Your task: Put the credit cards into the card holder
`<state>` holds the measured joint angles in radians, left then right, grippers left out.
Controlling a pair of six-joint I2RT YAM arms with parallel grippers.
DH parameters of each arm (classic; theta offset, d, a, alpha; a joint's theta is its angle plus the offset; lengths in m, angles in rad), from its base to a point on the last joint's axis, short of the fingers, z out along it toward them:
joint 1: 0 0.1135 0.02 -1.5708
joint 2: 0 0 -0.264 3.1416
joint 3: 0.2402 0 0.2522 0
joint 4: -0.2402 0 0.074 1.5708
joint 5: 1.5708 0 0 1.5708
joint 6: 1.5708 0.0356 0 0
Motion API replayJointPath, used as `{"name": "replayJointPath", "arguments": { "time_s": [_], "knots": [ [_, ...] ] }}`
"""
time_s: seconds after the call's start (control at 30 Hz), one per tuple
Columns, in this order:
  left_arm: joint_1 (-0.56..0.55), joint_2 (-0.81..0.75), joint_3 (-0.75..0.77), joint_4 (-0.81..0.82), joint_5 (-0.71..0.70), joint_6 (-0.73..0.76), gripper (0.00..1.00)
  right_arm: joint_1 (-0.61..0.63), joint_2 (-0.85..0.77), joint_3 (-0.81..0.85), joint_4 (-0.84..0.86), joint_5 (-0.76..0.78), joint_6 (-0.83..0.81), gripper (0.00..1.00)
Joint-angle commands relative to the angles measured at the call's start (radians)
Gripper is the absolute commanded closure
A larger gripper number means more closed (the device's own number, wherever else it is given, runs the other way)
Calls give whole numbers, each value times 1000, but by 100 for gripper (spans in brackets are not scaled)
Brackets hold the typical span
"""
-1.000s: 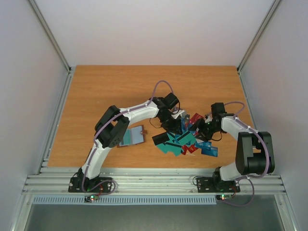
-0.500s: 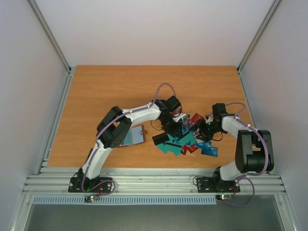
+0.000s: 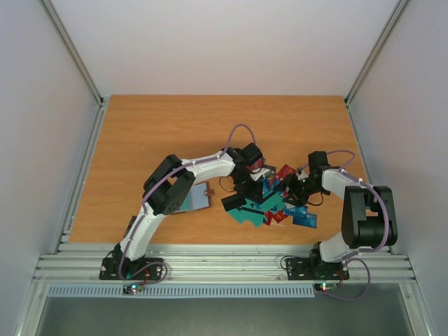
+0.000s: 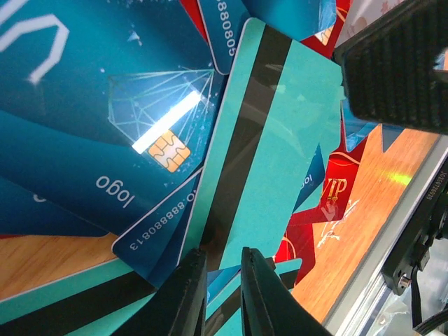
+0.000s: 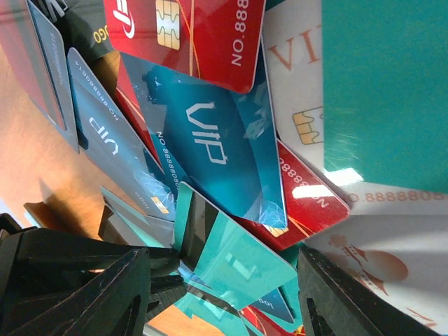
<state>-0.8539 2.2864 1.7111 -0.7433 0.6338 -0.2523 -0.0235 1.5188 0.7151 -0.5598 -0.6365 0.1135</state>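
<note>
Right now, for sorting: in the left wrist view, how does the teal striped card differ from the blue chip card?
The teal striped card shows a dark stripe, the blue chip card a gold chip. The teal striped card is lighter than the blue chip card. Both are flat rectangles.

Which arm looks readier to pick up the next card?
Left: the left gripper straddles the teal striped card, nearly shut; the right gripper hangs wide open over the pile.
</note>
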Motion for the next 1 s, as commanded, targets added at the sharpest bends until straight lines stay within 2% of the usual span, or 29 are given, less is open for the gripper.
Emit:
{"name": "replayJointPath", "arguments": {
  "time_s": [0.0,0.27,0.53,0.67,0.97],
  "knots": [
    [-7,50,-61,-10,-93,24,83,-6,32,-11,28,-18,-19,41],
    [-7,59,-67,-12,-90,34,83,-6,40,-28,45,-11,-29,41],
    [-7,72,-57,-15,-76,41,83,-6,47,-112,191,-135,-52,45],
    [-7,78,-56,-16,-71,45,83,-6,28,-126,234,-178,-58,49],
    [-7,88,-61,-23,-65,59,83,-6,76,-119,322,-232,1,69]
  ]
}}
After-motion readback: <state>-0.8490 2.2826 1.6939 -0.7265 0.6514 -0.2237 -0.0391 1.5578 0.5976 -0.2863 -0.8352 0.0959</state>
